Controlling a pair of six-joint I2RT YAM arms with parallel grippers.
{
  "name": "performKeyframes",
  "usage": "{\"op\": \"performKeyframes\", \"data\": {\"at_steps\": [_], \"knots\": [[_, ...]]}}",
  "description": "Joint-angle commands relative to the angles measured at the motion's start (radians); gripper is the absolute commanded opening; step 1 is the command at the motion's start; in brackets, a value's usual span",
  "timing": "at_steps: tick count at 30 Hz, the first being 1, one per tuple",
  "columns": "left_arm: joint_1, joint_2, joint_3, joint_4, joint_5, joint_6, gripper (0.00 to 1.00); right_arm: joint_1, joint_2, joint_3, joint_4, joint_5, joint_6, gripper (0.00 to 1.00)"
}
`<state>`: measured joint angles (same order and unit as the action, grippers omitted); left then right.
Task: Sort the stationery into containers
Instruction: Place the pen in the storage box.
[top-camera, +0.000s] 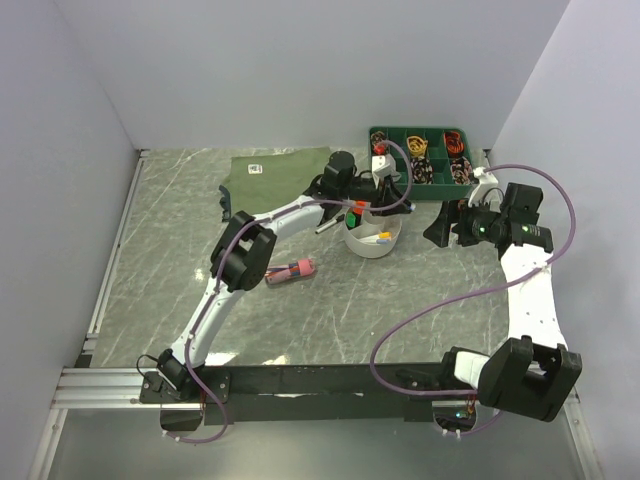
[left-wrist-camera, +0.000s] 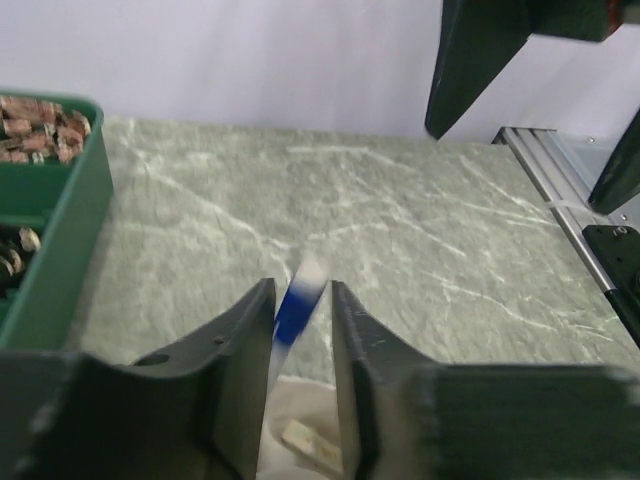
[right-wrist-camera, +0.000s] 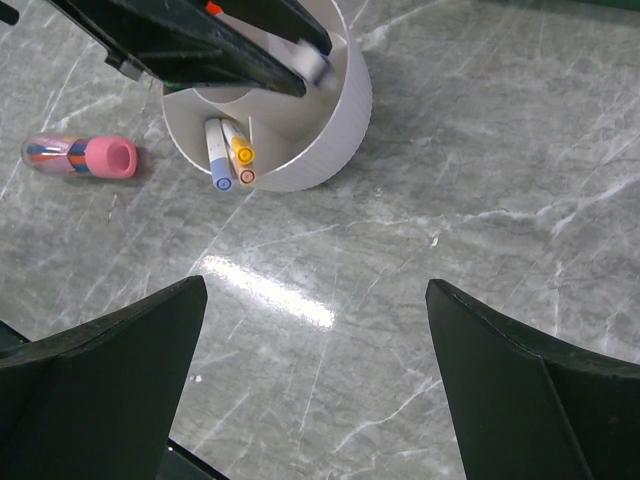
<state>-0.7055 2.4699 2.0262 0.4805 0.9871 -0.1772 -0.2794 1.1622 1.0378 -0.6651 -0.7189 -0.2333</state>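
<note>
The white round tub (top-camera: 372, 248) stands mid-table, with thin white pens with blue and yellow caps (right-wrist-camera: 228, 160) upright in one compartment. My left gripper (top-camera: 373, 205) hangs right above the tub (left-wrist-camera: 290, 400). A thin white pen with a blue band (left-wrist-camera: 296, 305) sits tilted and blurred between its fingers, which stand a little wider than the pen. My right gripper (top-camera: 440, 225) is wide open and empty to the right of the tub (right-wrist-camera: 335, 130), above bare table (right-wrist-camera: 315, 285). A clear case with a pink cap (top-camera: 292, 270) holding coloured pens lies left of the tub, and shows in the right wrist view (right-wrist-camera: 80, 157).
The dark green compartment tray (top-camera: 420, 155) of small items stands behind the tub, its edge at the left of the left wrist view (left-wrist-camera: 60, 250). A folded olive-green shirt (top-camera: 280, 170) lies at the back left. Walls close in the table on three sides.
</note>
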Motion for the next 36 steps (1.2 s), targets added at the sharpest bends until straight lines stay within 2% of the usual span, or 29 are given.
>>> {"op": "performKeyframes", "data": {"at_steps": [1,6,9,12,14,16,17,18,19,21,23,28,32,36], "knots": [[-0.002,-0.009,-0.032,0.0,-0.016,0.038,0.36,-0.007,0.007,0.013,0.032,-0.004,-0.005,0.99],[0.001,-0.09,-0.064,0.021,-0.033,0.068,0.43,-0.007,0.013,0.016,0.039,-0.005,0.0,0.99],[0.009,-0.201,-0.122,0.03,-0.062,0.094,0.47,-0.007,0.013,0.015,0.042,-0.005,0.005,0.99],[0.024,-0.356,-0.288,-0.003,-0.157,0.166,0.49,-0.007,0.008,0.001,0.055,-0.005,0.014,0.99],[0.032,-0.463,-0.346,-0.048,-0.233,0.249,0.51,-0.007,0.002,-0.008,0.065,-0.007,0.023,0.99],[0.041,-0.538,-0.392,-0.181,-0.313,0.286,0.53,-0.007,-0.001,-0.013,0.074,-0.004,0.034,0.99],[0.041,-0.552,-0.396,-0.25,-0.42,0.324,0.53,-0.007,-0.001,-0.016,0.079,-0.005,0.038,0.99],[0.044,-0.561,-0.382,-0.379,-0.465,0.349,0.52,-0.007,-0.002,-0.016,0.079,-0.004,0.043,0.99],[0.046,-0.569,-0.377,-0.44,-0.51,0.367,0.51,-0.007,0.001,-0.016,0.084,-0.005,0.046,0.99],[0.061,-0.569,-0.368,-0.559,-0.586,0.398,0.46,-0.007,0.008,-0.013,0.088,-0.002,0.054,0.99],[0.075,-0.549,-0.345,-0.627,-0.657,0.392,0.47,-0.007,0.017,-0.007,0.093,-0.005,0.06,0.99],[0.115,-0.385,-0.108,-0.928,-0.699,0.315,0.49,-0.007,0.034,0.008,0.094,-0.001,0.069,1.0],[0.124,-0.279,0.026,-1.023,-0.725,0.279,0.49,-0.007,0.042,0.024,0.081,0.007,0.066,1.0],[0.127,-0.246,0.032,-1.004,-0.752,0.275,0.49,-0.007,0.044,0.021,0.087,0.007,0.071,1.0]]}}
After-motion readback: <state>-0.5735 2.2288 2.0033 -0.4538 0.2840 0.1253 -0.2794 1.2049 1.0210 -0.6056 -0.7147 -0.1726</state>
